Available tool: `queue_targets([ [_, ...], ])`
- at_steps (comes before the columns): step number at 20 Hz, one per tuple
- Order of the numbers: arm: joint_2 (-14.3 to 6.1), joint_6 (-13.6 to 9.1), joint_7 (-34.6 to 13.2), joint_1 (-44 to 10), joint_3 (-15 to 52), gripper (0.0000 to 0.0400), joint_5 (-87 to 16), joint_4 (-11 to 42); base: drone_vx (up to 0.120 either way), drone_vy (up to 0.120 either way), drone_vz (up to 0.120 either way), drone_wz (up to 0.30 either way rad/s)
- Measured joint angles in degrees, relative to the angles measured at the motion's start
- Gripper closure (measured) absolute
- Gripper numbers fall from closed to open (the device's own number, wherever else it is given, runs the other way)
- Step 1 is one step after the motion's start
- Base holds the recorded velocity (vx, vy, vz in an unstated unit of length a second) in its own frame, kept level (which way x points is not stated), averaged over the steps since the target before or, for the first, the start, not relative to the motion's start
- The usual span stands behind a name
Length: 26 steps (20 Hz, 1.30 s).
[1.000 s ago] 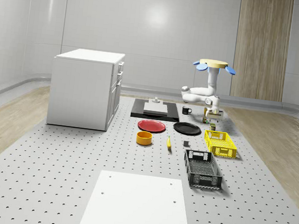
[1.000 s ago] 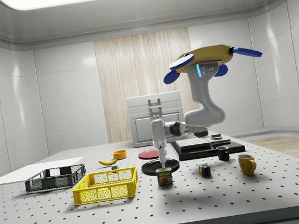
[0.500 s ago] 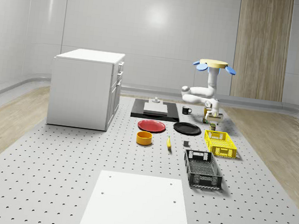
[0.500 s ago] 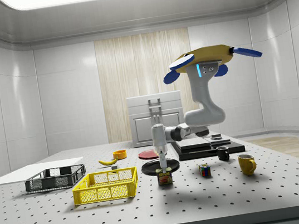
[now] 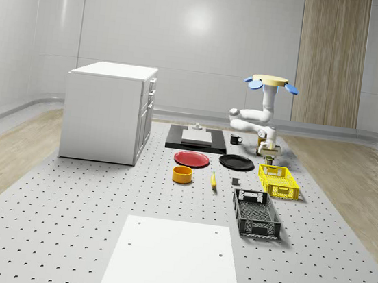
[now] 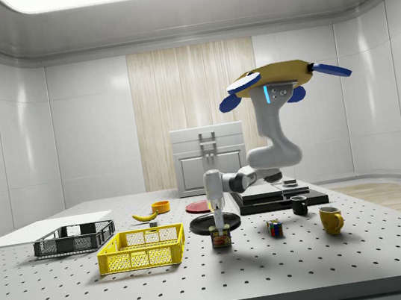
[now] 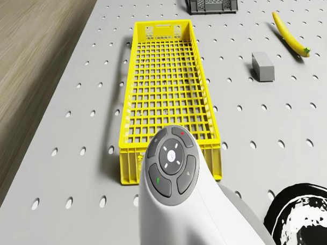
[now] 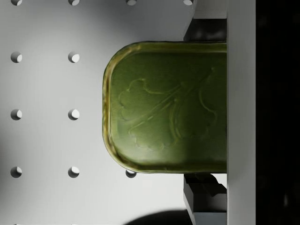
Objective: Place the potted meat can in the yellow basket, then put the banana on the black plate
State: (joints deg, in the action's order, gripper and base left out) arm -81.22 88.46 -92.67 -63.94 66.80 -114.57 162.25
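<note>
The can (image 6: 220,238) stands on the counter (image 6: 292,257) at the side view's centre, just right of the yellow basket (image 6: 141,249); the hand (image 6: 219,228) straddles its top, fingers flanking it, whether clamped I cannot tell; the drone (image 6: 278,78) hovers upper right; the banana (image 6: 145,216) lies behind the basket, beside the black crate (image 6: 73,238).

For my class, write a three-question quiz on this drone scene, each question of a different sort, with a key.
1. True or false: the potted meat can lies inside the yellow basket.
2. The banana lies on: A) the black plate B) the table C) the red plate.
3. Fill in: the gripper is down at the ____.

Key: 1 false; 2 B; 3 potted meat can.
</note>
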Motion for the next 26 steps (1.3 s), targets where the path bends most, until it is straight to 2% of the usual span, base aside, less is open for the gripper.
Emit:
queue_targets([
  [7,-0.32,0.10,0.10,0.11,0.34,0.0111,0.26,0.08,0.000,0.000,0.000,0.000],
  [11,-0.33,-0.93,-0.11,0.30,2.81,0.0108,2.52,0.83,0.000,0.000,0.010,0.000],
  [15,-0.28,-2.18,-0.43,0.41,6.12,0.0108,5.63,1.64,0.000,0.000,0.120,0.000],
  [19,-0.41,-2.77,-0.71,0.34,8.30,0.0108,7.76,2.05,0.120,0.000,0.110,0.000],
  [26,-0.96,-2.69,-1.00,0.13,9.82,0.0109,9.37,2.25,0.120,0.000,0.023,0.000],
])
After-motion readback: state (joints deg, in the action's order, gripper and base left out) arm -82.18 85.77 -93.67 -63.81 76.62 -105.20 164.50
